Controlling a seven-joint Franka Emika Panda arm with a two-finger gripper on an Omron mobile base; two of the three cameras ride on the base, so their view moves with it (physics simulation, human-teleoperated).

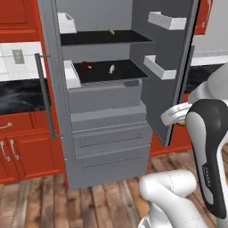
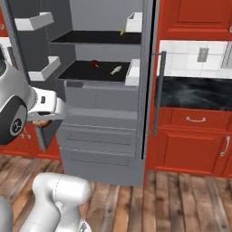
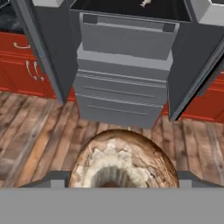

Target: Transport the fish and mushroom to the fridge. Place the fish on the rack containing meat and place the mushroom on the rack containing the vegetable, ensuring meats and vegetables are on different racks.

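The gripper (image 3: 118, 183) is clamped wide around the mushroom (image 3: 122, 162), in front of the fridge (image 1: 107, 133). Inside the fridge, the fish (image 1: 111, 68) lies on the lower rack (image 1: 129, 71), near the meat (image 1: 85, 66).

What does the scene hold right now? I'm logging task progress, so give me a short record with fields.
fridge: both doors open
fish: lying on the lower black rack, near the meat
carrot: on the upper black rack
mushroom: held in the claw, in front of the fridge drawers, not yet on a rack
done: fish with the meat
left: mushroom to the carrot's rack
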